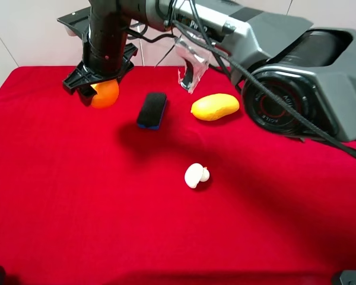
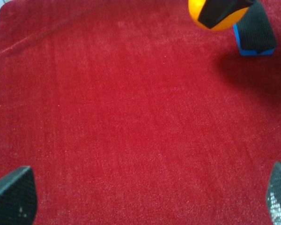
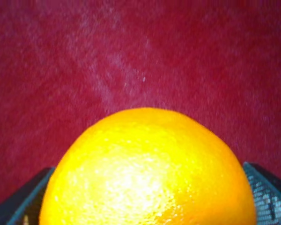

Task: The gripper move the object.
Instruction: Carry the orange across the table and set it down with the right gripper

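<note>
The right end effector [image 1: 99,88], a black two-fingered claw reaching across to the far left part of the red cloth-covered counter [image 1: 77,196], is clamped around the round bright orange fruit with dimpled skin [image 1: 107,96]. The right wrist view shows the fruit filling the gap between both fingers. The grasp is judged complete. The fruit is clear of the cloth. Transfer and release remain outstanding, and no destination is evident. The left end effector [image 2: 145,197] hangs over bare cloth, fingers wide apart and empty. The black-and-blue block [image 1: 152,110] lies near the fruit and is a possible obstruction.
</note>
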Robot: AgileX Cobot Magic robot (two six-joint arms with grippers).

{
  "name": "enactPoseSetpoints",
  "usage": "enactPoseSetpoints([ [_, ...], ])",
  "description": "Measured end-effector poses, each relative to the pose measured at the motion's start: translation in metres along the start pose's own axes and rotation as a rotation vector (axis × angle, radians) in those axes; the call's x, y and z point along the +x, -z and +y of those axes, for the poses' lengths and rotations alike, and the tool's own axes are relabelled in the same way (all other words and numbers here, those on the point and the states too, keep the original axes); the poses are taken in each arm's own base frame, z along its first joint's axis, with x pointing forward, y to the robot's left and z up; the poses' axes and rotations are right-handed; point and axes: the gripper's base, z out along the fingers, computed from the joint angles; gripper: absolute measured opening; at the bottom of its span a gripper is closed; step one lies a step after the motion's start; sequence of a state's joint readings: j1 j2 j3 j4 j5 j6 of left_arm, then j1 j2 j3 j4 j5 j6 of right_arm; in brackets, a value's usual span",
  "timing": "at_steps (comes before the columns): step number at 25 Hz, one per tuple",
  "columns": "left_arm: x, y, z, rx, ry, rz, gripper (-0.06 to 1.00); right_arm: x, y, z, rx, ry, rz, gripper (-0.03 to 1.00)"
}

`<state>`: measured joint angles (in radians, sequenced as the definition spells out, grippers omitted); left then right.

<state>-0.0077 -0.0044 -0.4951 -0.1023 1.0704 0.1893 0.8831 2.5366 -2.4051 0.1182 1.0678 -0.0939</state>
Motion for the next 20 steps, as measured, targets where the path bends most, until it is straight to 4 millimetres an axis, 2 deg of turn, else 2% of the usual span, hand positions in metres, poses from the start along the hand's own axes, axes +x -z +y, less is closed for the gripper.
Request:
enactPoseSetpoints([
  [10, 0.0, 0.0, 0.0, 0.0, 0.0, 0.0, 0.98, 0.002, -0.035, -0.009, 0.052, 0.021, -0.071, 0.56],
  [20, 0.0, 0.0, 0.0, 0.0, 0.0, 0.0, 0.98, 0.012, -0.062, -0.026, 0.073, 0.002, -0.06, 0.56],
])
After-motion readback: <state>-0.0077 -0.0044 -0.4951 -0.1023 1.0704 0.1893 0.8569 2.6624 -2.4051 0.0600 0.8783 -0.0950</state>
